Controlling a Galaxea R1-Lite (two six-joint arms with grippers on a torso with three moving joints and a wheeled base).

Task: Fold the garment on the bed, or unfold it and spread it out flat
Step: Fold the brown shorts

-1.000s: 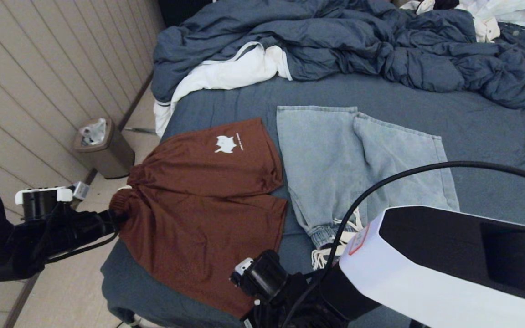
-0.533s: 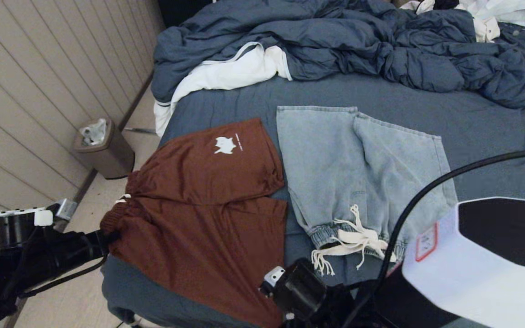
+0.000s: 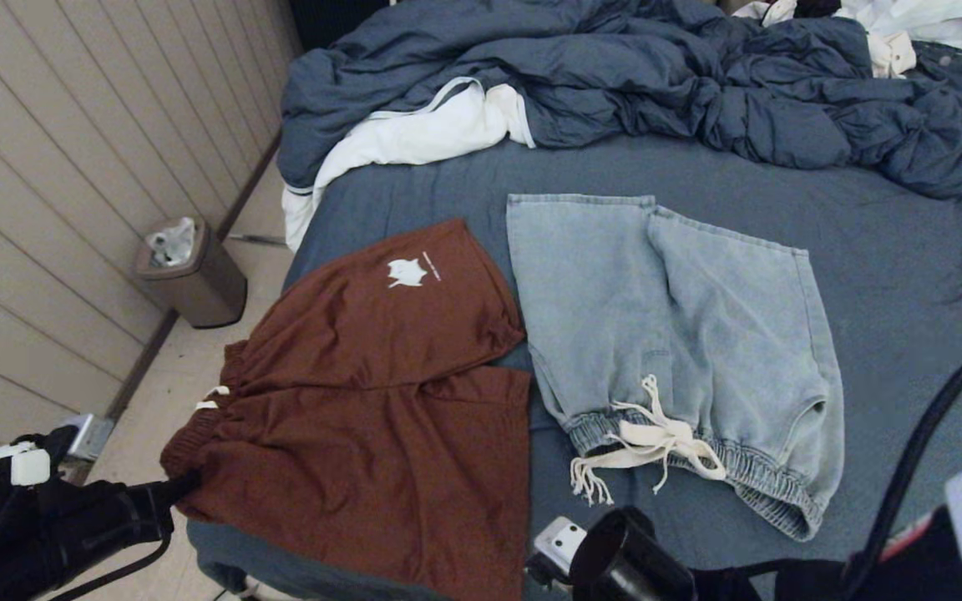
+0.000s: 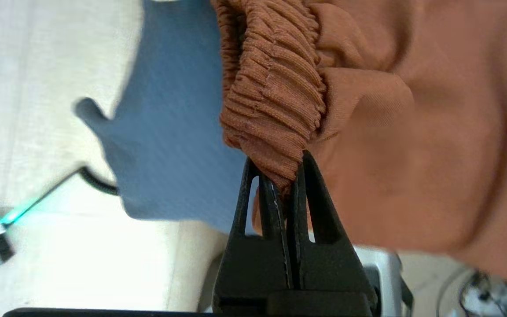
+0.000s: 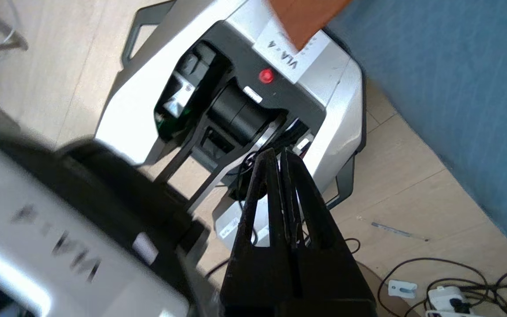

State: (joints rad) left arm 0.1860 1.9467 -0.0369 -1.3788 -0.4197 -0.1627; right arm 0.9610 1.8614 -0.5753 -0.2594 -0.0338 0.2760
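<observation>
On the bed [image 3: 882, 275], near edge, brown shorts [image 3: 381, 401] lie mostly flat beside denim shorts [image 3: 681, 334]. Left gripper [image 4: 285, 185] clamped on brown waistband corner; right gripper [image 5: 282, 160] pressed together, empty, over floor. Risk: pulling outward drags shorts off the mattress edge.

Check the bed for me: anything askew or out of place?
Yes. The rust shorts hang over the bed's near corner, waistband pinched by the left gripper. The denim shorts lie flat.

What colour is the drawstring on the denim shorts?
Cream, on the light-blue denim shorts; the drawstring shows best in the head view.
</observation>
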